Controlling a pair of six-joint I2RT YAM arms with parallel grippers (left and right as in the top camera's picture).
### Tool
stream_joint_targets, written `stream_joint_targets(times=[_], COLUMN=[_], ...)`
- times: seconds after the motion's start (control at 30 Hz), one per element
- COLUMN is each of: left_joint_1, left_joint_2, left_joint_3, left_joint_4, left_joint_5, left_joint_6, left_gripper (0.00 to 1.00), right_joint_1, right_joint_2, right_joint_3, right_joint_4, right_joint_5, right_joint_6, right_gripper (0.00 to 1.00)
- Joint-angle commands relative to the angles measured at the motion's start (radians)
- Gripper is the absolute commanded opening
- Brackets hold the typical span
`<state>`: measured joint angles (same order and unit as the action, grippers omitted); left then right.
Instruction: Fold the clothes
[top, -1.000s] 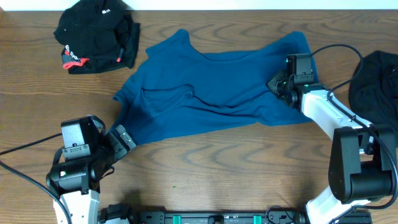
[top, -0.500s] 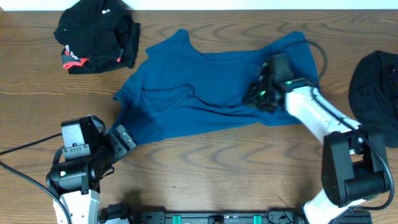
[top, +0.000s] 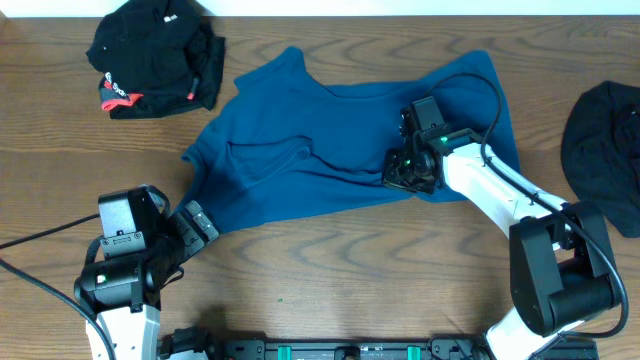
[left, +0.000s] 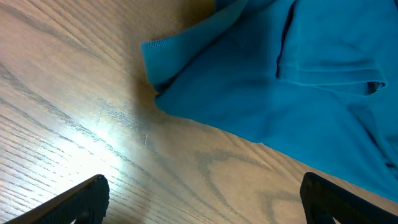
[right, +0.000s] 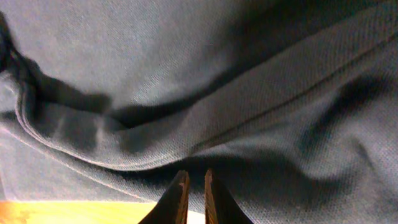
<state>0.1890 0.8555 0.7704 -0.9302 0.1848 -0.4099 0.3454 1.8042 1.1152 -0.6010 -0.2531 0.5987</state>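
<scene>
The big teal-blue short-sleeved cloth shirt (top: 320, 140) lies spread out and wrinkly on the brown wooden table (top: 350, 270).

The right gripper (top: 400, 175) is down low over the shirt, near the shirt's bottom edge. Its two fingers are almost together, with only a thin slit between them, and no cloth shows in that slit. In the right wrist view, the blue cloth fills nearly everything in front of this gripper (right: 194, 177). A long fold runs across the cloth just ahead of the fingertips.

The left gripper (top: 195, 222) sits right by the shirt's lower corner. Its fingers are wide apart and hold nothing. In the left wrist view, bare wood lies between them, and the shirt (left: 298, 81) is just ahead.

A black cloth top with red and white trim (top: 150, 60) is bunched up far beyond the left gripper. A plain dark cloth heap (top: 605, 140) lies well off to the right gripper's outer side.
</scene>
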Motion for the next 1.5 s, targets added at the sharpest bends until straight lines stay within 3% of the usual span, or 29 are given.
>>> stream_joint_targets(times=[0.0,0.37,1.03,1.3,1.47], left_joint_1=[0.002,0.002,0.002,0.002,0.001], left_joint_2=[0.000,0.000,0.000,0.000,-0.001], left_joint_3=[0.013,0.013,0.013,0.013,0.013], left_joint_4=[0.002,0.001,0.001,0.001,0.000], left_joint_5=[0.009,0.010,0.010,0.010,0.029], left_joint_6=[0.021,0.021,0.021,0.032,0.108], left_gripper=[0.98,0.98,0.98,0.98,0.98], right_joint_1=[0.009,0.009,0.007,-0.043,-0.109], right_joint_2=[0.032,0.098,0.127,0.138,0.097], right_joint_3=[0.008,0.008,0.008,0.025,0.117], right_joint_4=[0.029,0.068,0.340,0.310,0.119], right_joint_5=[0.017,0.010,0.127,0.283,0.294], right_joint_6=[0.014,0.033,0.051,-0.006,-0.080], right_gripper=[0.08,0.07,0.09,0.10,0.06])
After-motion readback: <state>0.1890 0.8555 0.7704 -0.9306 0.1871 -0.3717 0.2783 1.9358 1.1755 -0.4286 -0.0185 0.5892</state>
